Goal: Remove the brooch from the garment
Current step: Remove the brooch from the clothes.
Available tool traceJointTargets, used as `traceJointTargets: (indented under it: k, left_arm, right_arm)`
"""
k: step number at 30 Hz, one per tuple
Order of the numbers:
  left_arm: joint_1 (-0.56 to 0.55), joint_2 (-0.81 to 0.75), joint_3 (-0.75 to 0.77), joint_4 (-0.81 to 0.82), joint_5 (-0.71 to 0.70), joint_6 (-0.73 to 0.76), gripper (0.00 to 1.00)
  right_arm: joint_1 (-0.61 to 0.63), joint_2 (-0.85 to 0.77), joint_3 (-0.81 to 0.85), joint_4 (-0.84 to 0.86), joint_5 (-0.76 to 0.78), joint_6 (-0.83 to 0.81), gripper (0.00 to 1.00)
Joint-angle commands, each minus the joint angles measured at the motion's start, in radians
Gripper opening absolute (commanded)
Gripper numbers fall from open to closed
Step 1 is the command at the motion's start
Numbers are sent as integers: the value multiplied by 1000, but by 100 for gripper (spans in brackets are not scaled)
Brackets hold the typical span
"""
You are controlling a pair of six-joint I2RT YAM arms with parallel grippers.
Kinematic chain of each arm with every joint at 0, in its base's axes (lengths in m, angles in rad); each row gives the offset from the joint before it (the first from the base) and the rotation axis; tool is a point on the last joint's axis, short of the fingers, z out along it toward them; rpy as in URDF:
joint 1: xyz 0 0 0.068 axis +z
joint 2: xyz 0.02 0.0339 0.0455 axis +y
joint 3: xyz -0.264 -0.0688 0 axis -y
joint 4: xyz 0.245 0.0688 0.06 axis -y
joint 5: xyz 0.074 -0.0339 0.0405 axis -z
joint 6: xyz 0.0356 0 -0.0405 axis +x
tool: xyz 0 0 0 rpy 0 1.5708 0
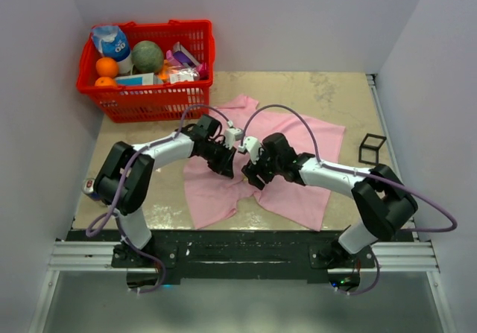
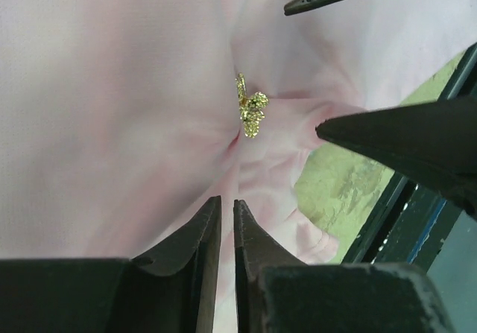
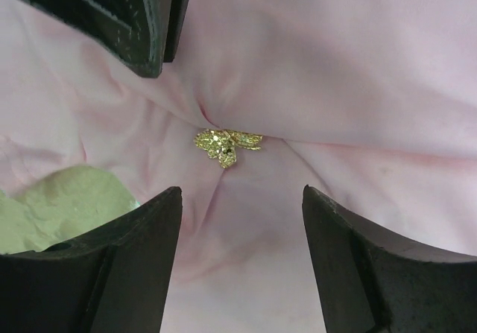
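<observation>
The garment (image 1: 298, 191) is a pink T-shirt spread on the table, rumpled in the middle. Both grippers meet over that spot and the brooch shows as a small yellow spot between them in the top view. The brooch (image 2: 251, 113) (image 3: 226, 145) is a tiny gold cluster pinned where the cloth's creases gather. My left gripper (image 1: 232, 165) (image 2: 227, 201) rests its tips on the cloth just short of the brooch, jaws a narrow slit apart with pink showing through. My right gripper (image 1: 248, 173) (image 3: 241, 193) stands wide open facing the brooch, which lies just beyond its tips. Nothing is between its fingers.
A red basket (image 1: 149, 102) with oranges, a melon and packets stands at the back left. A small black wire cube (image 1: 373, 148) sits right of the shirt. Bare greenish tabletop (image 2: 335, 191) and a dark rail (image 2: 402, 221) show beside the cloth.
</observation>
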Motion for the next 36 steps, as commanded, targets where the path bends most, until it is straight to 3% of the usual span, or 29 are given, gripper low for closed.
traceJointTargets:
  k: [1, 8, 14, 18, 21, 31, 36]
  left_arm:
    - [-3, 25, 41, 41, -8, -75, 18]
    - [-3, 63, 55, 61, -11, -103, 15]
    - [11, 92, 32, 58, -42, -118, 11]
    - [34, 114, 14, 56, -60, -118, 7]
    - [43, 132, 14, 53, -60, -117, 6]
    - [46, 160, 17, 59, -42, -121, 4]
    - [46, 158, 15, 64, -7, -127, 4]
  right_arm:
    - [2, 17, 51, 54, 5, 228, 71]
    - [2, 123, 112, 22, 29, 249, 67]
    - [2, 174, 131, 30, -83, 294, 54]
    - [-2, 169, 118, 17, -260, 323, 54]
    - [-9, 169, 100, 23, -297, 352, 51]
    - [-181, 251, 71, 131, -369, 527, 41]
    - [-184, 277, 75, 209, -458, 628, 36]
